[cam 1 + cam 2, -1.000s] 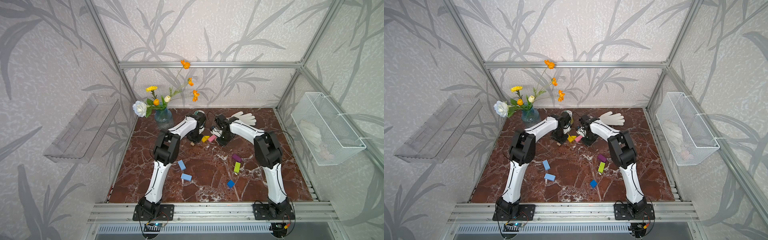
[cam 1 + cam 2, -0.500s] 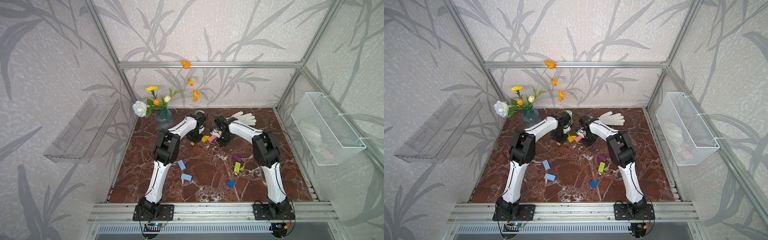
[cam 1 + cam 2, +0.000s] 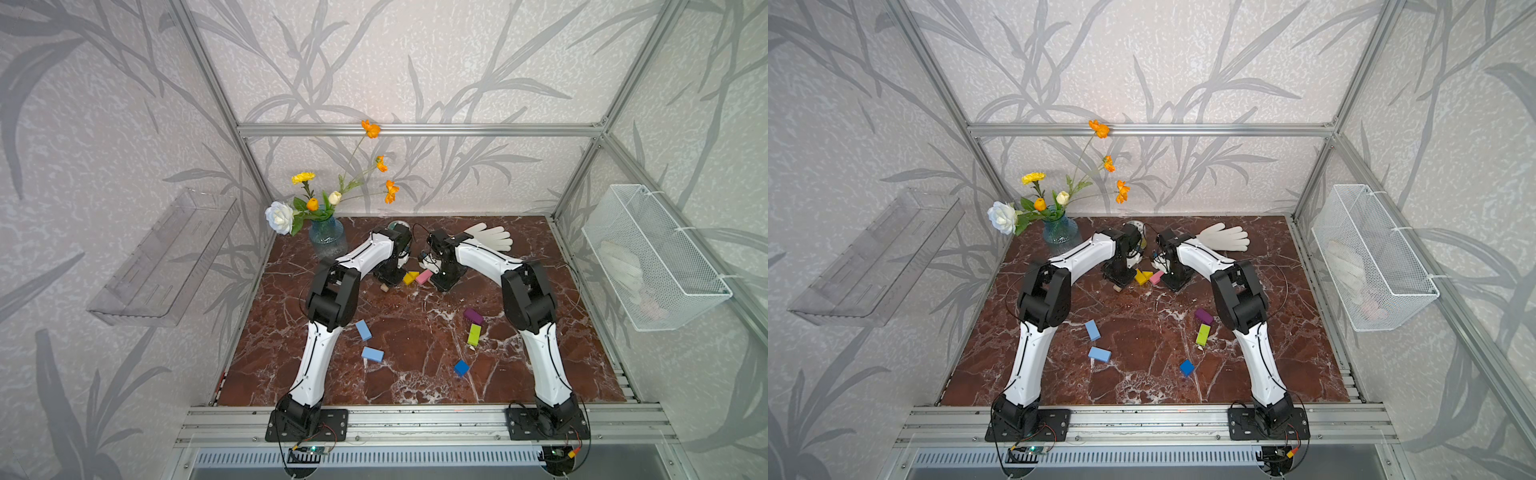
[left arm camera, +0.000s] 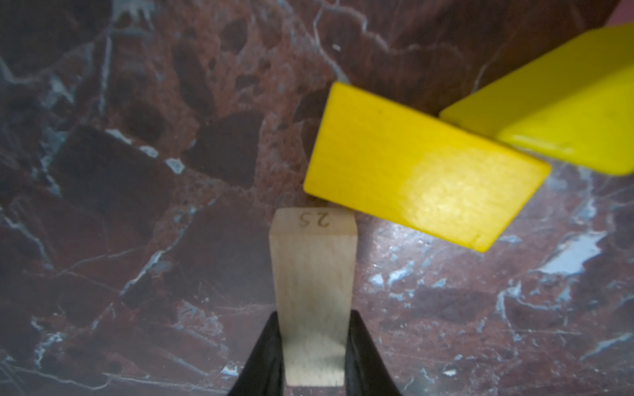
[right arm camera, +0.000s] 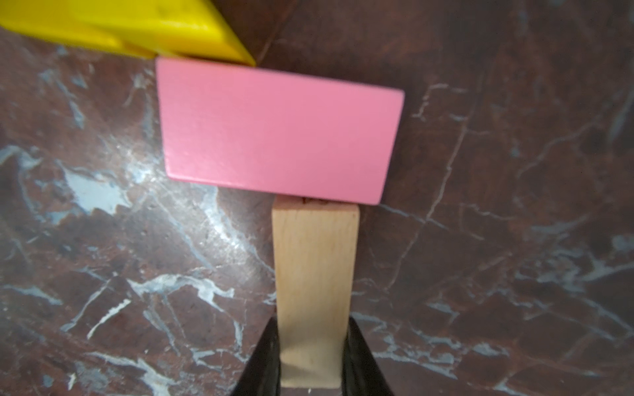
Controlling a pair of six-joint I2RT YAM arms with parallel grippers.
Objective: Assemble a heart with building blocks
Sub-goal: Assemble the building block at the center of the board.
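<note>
Tan block (image 5: 314,274) in right pincer (image 5: 313,343) meets edge of pink block (image 5: 279,132).

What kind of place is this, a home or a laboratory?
Probably a lab test cell dressed as a home: an aluminium frame with wallpapered panels encloses a marble-look tabletop, and robot arms are mounted on a rail at its front.
</note>
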